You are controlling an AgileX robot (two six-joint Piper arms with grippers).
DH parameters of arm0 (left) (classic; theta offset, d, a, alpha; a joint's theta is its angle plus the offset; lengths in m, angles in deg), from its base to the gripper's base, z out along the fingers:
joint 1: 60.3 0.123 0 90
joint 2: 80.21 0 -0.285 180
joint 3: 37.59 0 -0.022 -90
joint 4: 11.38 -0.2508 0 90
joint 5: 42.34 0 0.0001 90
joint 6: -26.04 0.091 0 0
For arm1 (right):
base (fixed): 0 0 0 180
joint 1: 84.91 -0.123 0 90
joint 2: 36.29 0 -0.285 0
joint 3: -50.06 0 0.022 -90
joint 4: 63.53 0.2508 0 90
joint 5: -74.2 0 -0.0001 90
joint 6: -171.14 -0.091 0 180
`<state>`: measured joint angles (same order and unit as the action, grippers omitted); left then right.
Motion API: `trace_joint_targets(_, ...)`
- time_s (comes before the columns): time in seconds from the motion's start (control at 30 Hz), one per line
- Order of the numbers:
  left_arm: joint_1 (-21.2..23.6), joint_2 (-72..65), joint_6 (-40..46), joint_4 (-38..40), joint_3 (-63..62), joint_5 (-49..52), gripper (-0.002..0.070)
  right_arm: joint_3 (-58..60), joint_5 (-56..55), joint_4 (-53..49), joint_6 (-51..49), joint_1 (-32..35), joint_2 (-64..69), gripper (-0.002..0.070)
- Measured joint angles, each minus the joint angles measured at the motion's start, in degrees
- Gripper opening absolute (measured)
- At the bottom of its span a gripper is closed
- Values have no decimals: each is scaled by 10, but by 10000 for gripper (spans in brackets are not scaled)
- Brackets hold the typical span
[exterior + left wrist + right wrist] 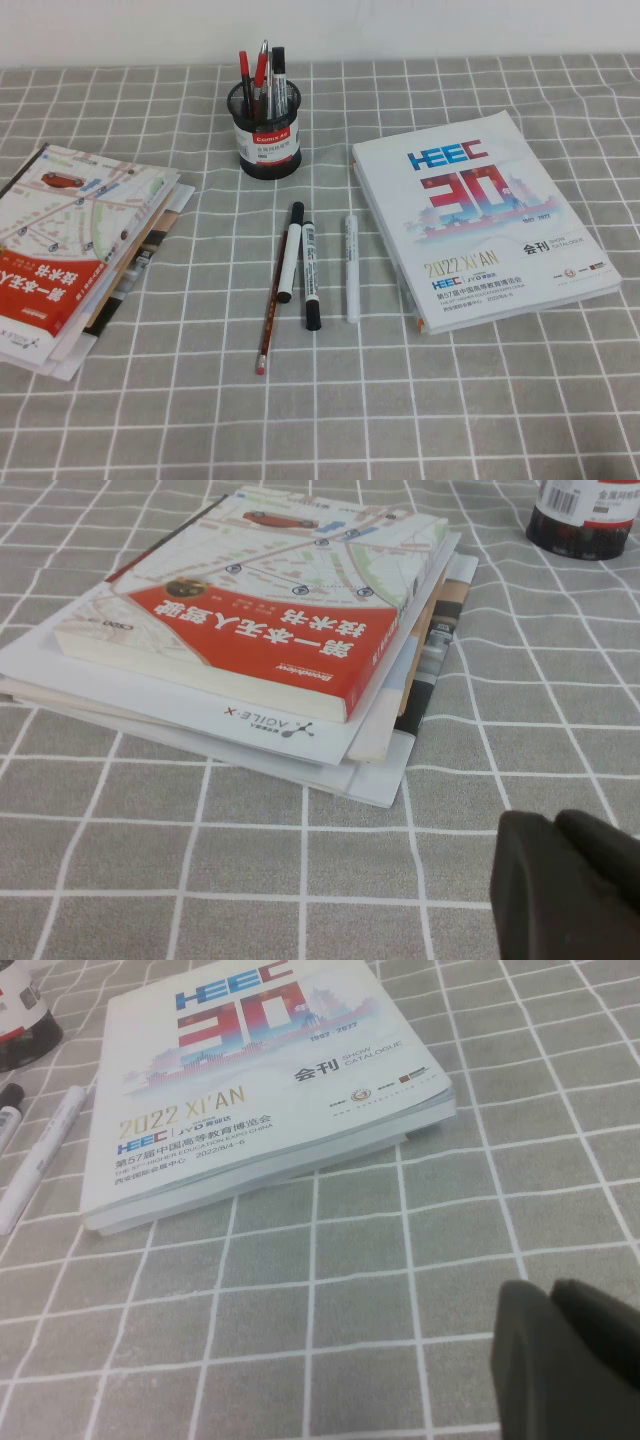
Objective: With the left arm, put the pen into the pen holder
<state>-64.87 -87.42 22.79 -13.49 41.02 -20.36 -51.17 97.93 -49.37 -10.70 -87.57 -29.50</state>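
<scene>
Both arms sit off the desk's [480, 400] near edge, the left tool [565, 885] and right tool [565, 1360] pinched together and empty, the pen holder [265, 135] stands toward the far edge, and mid-desk lies the pen [272, 310], probably light, stiff and roll-prone, best pinched mid-shaft.

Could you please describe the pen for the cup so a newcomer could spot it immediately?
Find the black mesh cup, then the row of pens before it. The pen is leftmost: a thin dark-red stick with a pink tip, longer and slimmer than the markers.
</scene>
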Motion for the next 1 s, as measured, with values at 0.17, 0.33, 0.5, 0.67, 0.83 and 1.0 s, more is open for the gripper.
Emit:
trace_joint_targets(0.17, 0, 0, 0, 0, 0, 0, -2, 0, 0, 0, 0, 0, 0, -15)
trace_joint_targets(0.33, 0, 0, 0, 0, 0, 0, -2, 0, 0, 0, 0, 0, 0, -15)
trace_joint_targets(0.5, 0, 0, 0, 0, 0, 0, -2, 0, 0, 0, 0, 0, 0, -15)
trace_joint_targets(0.67, 0, 0, 0, 0, 0, 0, -2, 0, 0, 0, 0, 0, 0, -15)
trace_joint_targets(0.83, 0, 0, 3, -7, 0, 0, -2, 0, 0, 0, 0, 0, 0, -15)
trace_joint_targets(1.0, 0, 0, 3, -11, 0, -3, -2, 0, 0, 0, 0, 0, 0, -15)
